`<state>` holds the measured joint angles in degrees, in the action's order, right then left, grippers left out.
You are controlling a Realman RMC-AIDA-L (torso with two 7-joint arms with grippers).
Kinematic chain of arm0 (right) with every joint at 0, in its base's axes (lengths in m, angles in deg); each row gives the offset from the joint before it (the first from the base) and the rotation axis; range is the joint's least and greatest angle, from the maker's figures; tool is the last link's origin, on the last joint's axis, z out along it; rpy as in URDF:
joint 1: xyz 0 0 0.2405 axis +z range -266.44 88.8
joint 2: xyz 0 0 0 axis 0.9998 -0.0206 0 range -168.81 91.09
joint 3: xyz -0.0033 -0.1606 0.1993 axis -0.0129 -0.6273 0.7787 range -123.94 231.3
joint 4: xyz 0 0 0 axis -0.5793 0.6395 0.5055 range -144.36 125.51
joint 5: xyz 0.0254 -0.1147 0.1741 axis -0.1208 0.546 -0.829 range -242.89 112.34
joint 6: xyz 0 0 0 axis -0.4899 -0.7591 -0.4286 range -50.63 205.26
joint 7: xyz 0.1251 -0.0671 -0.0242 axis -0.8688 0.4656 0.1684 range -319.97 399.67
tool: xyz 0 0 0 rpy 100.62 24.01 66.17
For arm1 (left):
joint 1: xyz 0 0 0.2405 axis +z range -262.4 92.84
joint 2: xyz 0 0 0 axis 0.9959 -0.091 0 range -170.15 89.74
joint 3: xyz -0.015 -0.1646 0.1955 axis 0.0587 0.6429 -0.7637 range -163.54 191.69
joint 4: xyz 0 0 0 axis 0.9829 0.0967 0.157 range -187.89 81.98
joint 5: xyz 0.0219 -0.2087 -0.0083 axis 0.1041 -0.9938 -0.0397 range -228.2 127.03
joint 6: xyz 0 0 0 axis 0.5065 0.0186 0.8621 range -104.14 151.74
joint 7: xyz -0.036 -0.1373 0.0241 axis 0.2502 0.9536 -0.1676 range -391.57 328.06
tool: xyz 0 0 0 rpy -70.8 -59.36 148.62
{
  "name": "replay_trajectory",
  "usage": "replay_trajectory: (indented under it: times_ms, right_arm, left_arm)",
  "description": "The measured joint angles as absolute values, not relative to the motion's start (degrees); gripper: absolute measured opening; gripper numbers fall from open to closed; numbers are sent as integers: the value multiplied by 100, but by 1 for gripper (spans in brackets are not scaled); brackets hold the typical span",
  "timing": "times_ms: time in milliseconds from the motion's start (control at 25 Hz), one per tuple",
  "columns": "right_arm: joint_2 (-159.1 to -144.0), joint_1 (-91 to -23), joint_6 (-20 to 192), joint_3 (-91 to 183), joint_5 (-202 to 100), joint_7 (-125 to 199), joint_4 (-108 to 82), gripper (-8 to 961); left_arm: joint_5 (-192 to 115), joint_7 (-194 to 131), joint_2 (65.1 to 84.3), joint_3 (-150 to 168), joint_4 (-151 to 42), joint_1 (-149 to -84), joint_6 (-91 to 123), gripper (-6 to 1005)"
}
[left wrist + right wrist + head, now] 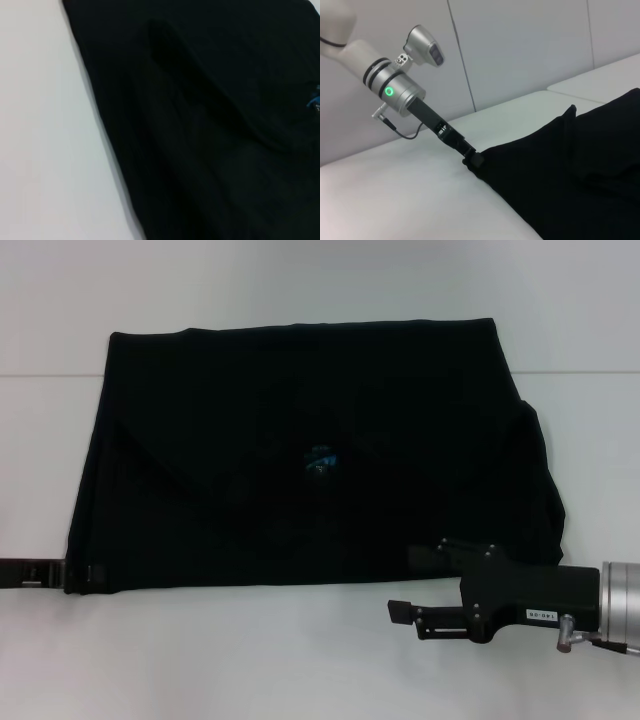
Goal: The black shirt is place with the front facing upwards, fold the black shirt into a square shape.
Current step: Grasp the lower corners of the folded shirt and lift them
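The black shirt [300, 410] lies flat on the white table [250, 660], its sleeves folded in and its small blue neck label [320, 458] near the middle. No lettering on the shirt is readable. My left gripper [62, 573] reaches in low from the left, its fingers closing at the shirt's near left corner; the right wrist view shows that gripper [472, 159] at the cloth edge. My right gripper [420, 577] is open at the near right corner, one finger over the cloth and the other over the bare table. The left wrist view shows the shirt [210, 125] close up.
The white table [410, 200] has bare room in front of the shirt and to both sides. A seam in the table [580, 373] runs behind the shirt. A pale panelled wall [520, 45] stands beyond the table.
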<state>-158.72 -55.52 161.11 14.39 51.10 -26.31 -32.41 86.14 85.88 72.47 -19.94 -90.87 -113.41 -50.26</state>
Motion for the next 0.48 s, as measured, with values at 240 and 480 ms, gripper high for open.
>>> replay_trajectory:
  times_ms: [240, 480]
  right_arm:
    - [-15753, -5565, 16118, 1448, 5114, -3538, -3563, 886]
    - [-15415, -5550, 15932, 1436, 5447, -5871, -4591, 885]
  left_arm:
    - [8614, 8570, 7239, -1994, -9090, -11351, -5046, 122]
    - [8567, 8561, 7205, -1954, -9100, -11352, -5184, 42]
